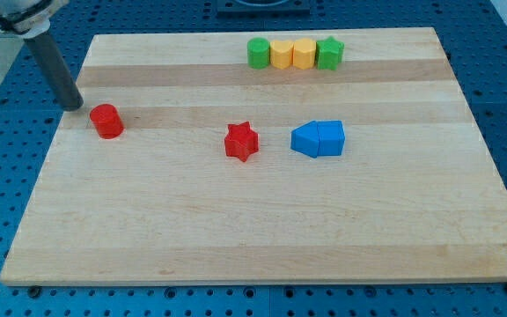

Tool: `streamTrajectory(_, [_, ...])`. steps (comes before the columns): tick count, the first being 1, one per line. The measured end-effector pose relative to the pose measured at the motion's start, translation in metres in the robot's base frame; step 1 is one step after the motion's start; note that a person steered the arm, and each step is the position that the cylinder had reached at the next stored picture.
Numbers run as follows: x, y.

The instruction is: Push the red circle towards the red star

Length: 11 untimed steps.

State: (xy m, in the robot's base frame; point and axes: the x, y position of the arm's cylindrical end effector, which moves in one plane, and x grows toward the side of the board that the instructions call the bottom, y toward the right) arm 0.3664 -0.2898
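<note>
Rod-ended arm, no pincer fitted: my tip (76,106) rests at the board's (236,229) upper left, just beside the red circle (106,121). Red star (242,141) sits mid-board, well apart to the right; two touching blue blocks (318,139) beyond. Top row: green (258,53), yellow (282,54), yellow (304,54), green star (329,54).

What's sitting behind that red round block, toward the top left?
Just behind the red circle, toward the view's top left, stands my tip, close by; whether they touch is unclear. Beneath it only the wooden board shows.
</note>
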Motion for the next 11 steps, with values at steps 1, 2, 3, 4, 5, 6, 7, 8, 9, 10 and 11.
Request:
streamTrajectory(1, [0.012, 0.017])
streamTrajectory(2, [0.023, 0.052])
streamTrajectory(3, [0.039, 0.08])
streamTrajectory(4, [0.05, 0.093])
streamTrajectory(5, [0.062, 0.093])
streamTrajectory(6, [0.074, 0.093])
streamTrajectory(7, [0.081, 0.093])
streamTrajectory(8, [0.084, 0.095])
streamTrajectory(9, [0.079, 0.095])
streamTrajectory(10, [0.077, 0.096])
streamTrajectory(11, [0.077, 0.103])
